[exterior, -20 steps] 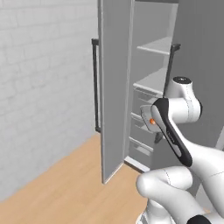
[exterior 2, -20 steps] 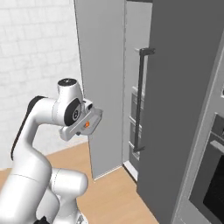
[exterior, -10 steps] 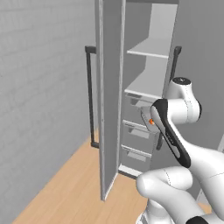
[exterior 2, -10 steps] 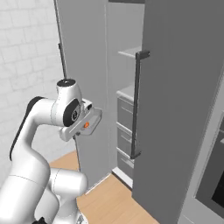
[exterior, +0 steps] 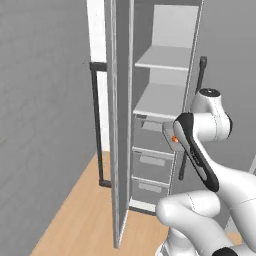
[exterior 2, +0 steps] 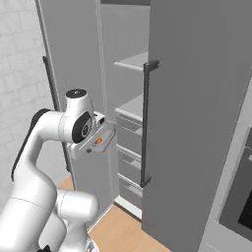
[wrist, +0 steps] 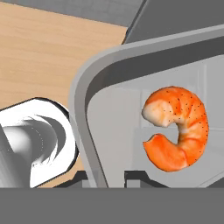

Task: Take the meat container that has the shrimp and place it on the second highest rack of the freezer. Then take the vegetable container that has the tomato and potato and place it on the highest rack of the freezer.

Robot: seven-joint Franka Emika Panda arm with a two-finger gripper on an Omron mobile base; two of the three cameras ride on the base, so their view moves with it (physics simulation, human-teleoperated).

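Observation:
My gripper (wrist: 107,178) is shut on the rim of the meat container (wrist: 89,83), a small grey tray held about level at chest height. The shrimp (wrist: 179,127) lies curled inside it, orange and white. In the right base view the meat container (exterior 2: 96,140) hangs in front of the open freezer (exterior 2: 125,98), short of its shelves. The highest rack (exterior: 165,57) and the second shelf (exterior: 160,100) below it are bare pale boards. In the left base view the tray (exterior: 169,137) sits beside the drawers, mostly hidden by my forearm. The vegetable container is out of view.
The freezer's left door (exterior: 117,125) stands open edge-on with its black bar handle (exterior: 96,125). A right grey door (exterior 2: 197,123) with a black handle (exterior 2: 145,123) flanks the opening. Three drawers (exterior: 152,165) fill the lower part. A black-glass oven (exterior 2: 241,197) is at far right. Wooden floor lies below.
The whole picture has shifted: the base has driven on, so the freezer's open inside is now nearer and more central. The arm holds the same pose with the tray.

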